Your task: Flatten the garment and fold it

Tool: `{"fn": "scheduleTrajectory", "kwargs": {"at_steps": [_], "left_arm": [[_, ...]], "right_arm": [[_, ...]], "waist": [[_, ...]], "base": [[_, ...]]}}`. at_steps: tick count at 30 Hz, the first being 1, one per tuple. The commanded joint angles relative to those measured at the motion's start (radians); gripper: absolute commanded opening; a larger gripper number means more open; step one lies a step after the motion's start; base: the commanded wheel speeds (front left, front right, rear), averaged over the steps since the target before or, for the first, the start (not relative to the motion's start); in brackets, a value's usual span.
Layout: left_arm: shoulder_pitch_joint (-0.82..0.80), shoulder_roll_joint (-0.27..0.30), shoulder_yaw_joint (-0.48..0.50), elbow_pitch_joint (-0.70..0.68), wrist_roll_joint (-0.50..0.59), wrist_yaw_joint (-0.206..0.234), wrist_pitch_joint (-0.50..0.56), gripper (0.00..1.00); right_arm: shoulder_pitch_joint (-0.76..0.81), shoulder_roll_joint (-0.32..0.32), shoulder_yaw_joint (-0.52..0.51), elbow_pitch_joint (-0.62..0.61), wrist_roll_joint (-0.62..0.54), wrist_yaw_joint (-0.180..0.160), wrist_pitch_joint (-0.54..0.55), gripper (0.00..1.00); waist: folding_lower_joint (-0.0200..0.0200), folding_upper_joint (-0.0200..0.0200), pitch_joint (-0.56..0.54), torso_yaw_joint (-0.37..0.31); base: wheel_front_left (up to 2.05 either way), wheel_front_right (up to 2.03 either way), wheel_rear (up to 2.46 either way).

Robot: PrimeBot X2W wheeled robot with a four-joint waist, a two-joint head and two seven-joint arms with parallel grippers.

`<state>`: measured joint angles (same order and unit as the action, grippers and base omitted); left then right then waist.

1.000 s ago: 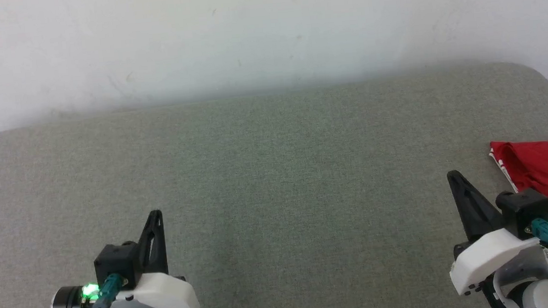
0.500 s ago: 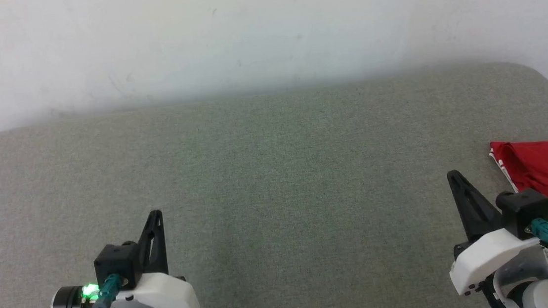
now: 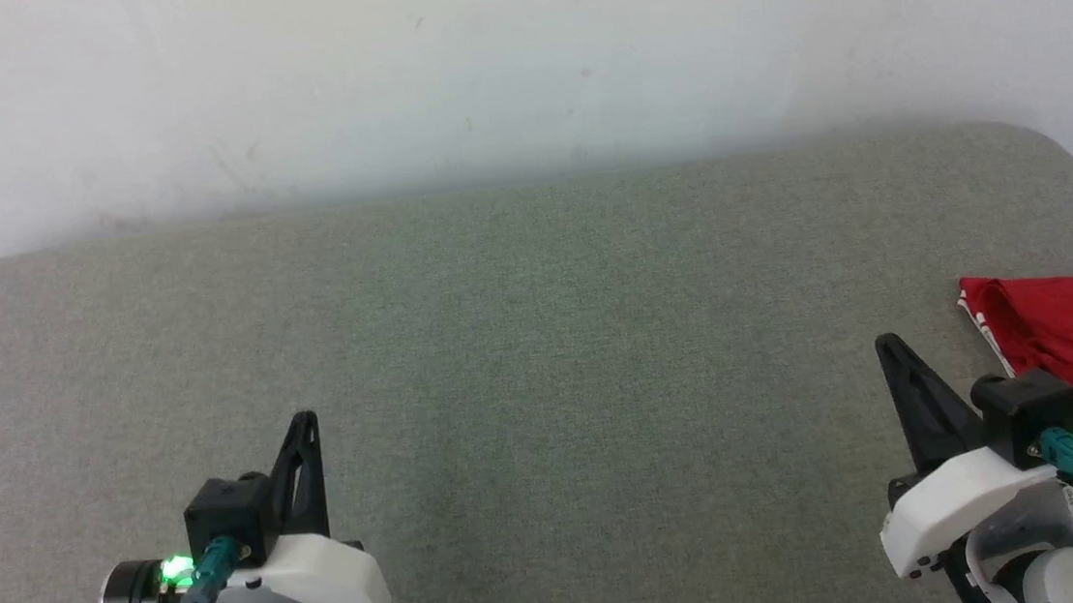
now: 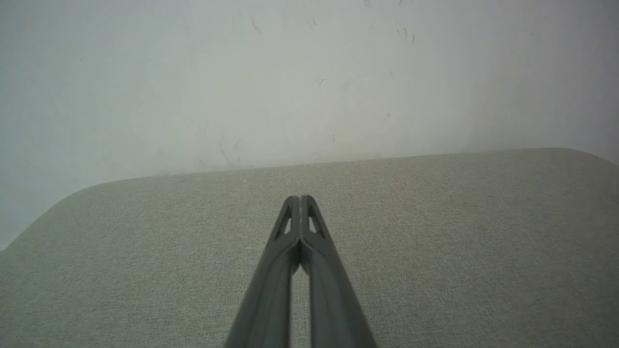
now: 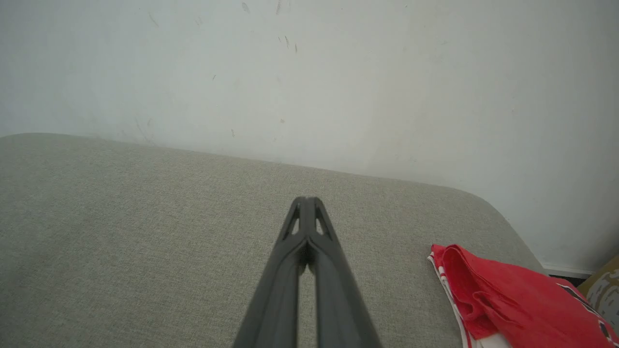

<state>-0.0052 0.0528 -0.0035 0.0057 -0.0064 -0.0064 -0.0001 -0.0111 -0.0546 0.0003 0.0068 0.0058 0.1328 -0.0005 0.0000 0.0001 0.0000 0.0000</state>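
Count: 1 garment (image 3: 1072, 318), 2 claws, 1 grey-green padded surface (image 3: 540, 340), 1 pale scuffed wall (image 3: 515, 51)

My left claw (image 3: 306, 419) sits at lower left of the head view, fingers pressed together, nothing between them. My right claw (image 3: 885, 344) sits at lower right, fingers also pressed together, empty. Both point up toward the wall, over the bare surface

The garment lies on the surface at its right end, just right of my right claw. My fingertips are clear of it. Whether my wrist housing touches its near edge, can't tell

View differences: the head view gets both claws at once, with the garment cut by the right border. The right wrist view gets the garment closer: a rolled red fold, a white edge with thin red stripes, a bit of dark print outlined in white, plus a tan patterned object (image 5: 602, 290) past the surface corner. The left wrist view gets my closed fingers, surface and wall marks

Orientation: the garment is bunched, one corner pointing toward the wall and to my left, and the striped edge runs from there diagonally back toward me. Full long axis can't tell, cut off
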Motion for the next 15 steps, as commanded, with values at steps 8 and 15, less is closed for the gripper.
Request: {"fn": "scheduleTrajectory", "kwargs": {"at_steps": [8,15], "left_arm": [[0.005,-0.003,0.004,-0.006,0.006,0.006,0.0,0.0],[0.005,-0.003,0.004,-0.006,0.006,0.006,0.0,0.0]], "right_arm": [[0.011,0.004,0.0,-0.007,-0.006,-0.002,0.0,0.0],[0.011,0.004,0.0,-0.007,-0.006,-0.002,0.0,0.0]], "waist": [[0.0,-0.0001,0.0,0.0],[0.0,-0.0001,0.0,0.0]], "base": [[0.0,0.0,0.0],[0.0,0.0,0.0]]}}
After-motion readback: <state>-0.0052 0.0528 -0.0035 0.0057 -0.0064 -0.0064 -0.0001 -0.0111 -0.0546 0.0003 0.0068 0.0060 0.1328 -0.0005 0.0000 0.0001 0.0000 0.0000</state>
